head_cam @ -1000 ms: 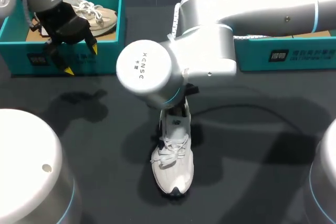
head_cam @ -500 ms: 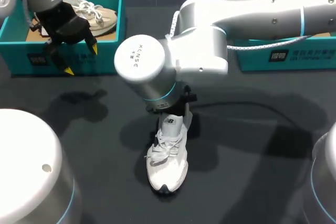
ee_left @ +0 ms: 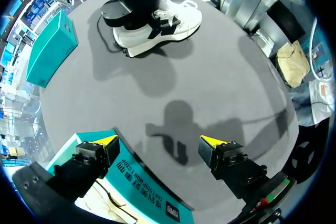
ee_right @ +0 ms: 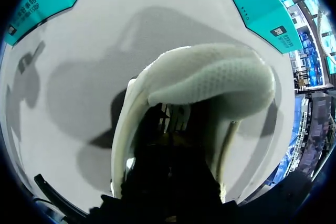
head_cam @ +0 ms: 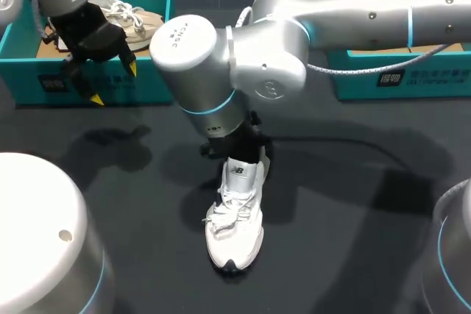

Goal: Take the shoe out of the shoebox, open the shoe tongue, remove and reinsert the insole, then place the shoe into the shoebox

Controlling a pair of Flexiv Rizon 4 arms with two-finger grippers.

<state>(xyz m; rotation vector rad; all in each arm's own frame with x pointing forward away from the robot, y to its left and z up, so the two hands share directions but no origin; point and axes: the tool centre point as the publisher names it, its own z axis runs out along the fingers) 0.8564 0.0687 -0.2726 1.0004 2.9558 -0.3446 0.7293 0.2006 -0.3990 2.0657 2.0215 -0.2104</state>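
At ten o'clock the left gripper (head_cam: 114,84) hangs with jaws wide and empty over the front wall of the left shoebox (head_cam: 29,71), which holds a beige sneaker (head_cam: 140,23). Just off centre, toward six o'clock, the white sneaker (head_cam: 235,226) stands on the table (head_cam: 353,218), toe pointing to six. The right gripper (head_cam: 234,146) is sunk into its collar behind the tongue (head_cam: 237,170), and I cannot tell whether it grips anything. Nothing holds the shoe down, so a pull on the tongue or insole could lift or tip the whole sneaker. The right shoebox (head_cam: 397,79) sits at two o'clock.
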